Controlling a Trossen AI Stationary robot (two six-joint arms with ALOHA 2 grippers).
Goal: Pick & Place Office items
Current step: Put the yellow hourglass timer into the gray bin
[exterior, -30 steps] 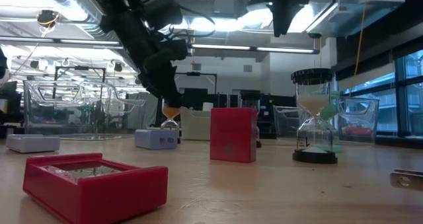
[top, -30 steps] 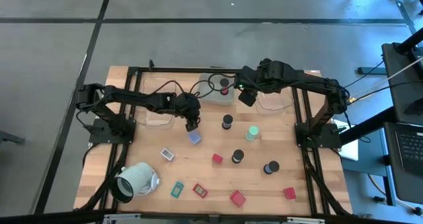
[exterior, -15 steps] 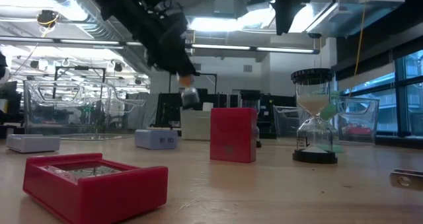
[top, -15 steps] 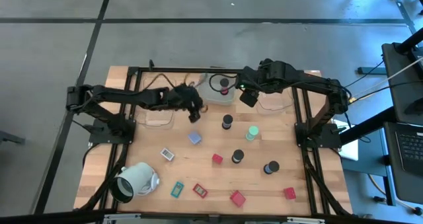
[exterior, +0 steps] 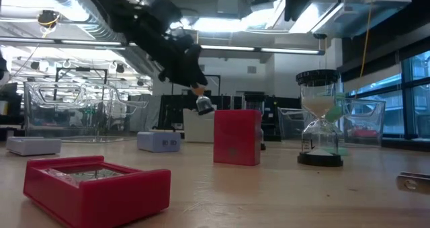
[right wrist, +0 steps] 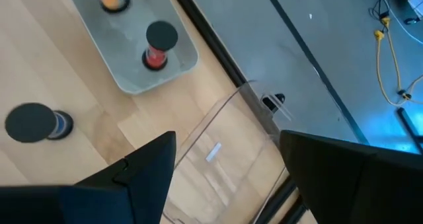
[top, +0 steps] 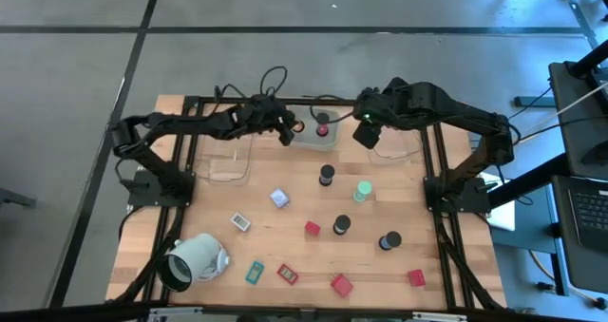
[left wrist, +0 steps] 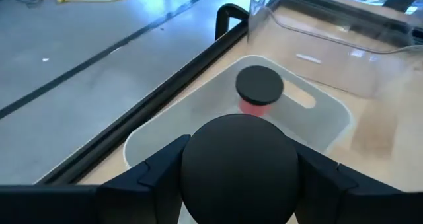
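My left gripper is shut on a small sand timer with black caps and orange sand. It hangs over the grey tray at the far middle of the table. A red-sand timer stands in that tray. My right gripper is open with nothing between its fingers. It hovers high over the clear tray at the far right. Other office items stand on the wood, among them a pale blue cube and a green-topped cylinder. My left gripper pinches the timer between its two fingers, which stand on either side of it. One round black cap faces the wrist camera. The fingers slant down toward the far right. The timer's lower cap sticks out below the fingertips, clear above the tray.
Black cylinders, red blocks and flat pieces dot the near half. A pale mint hollow cylinder lies at the near left. A second clear tray sits far left.
My left gripper has lifted the orange timer off the wood beside the blue cube. It has swung it toward the far edge and the right, to above the grey tray, tipping closer to level. My right gripper has risen a little, still open.
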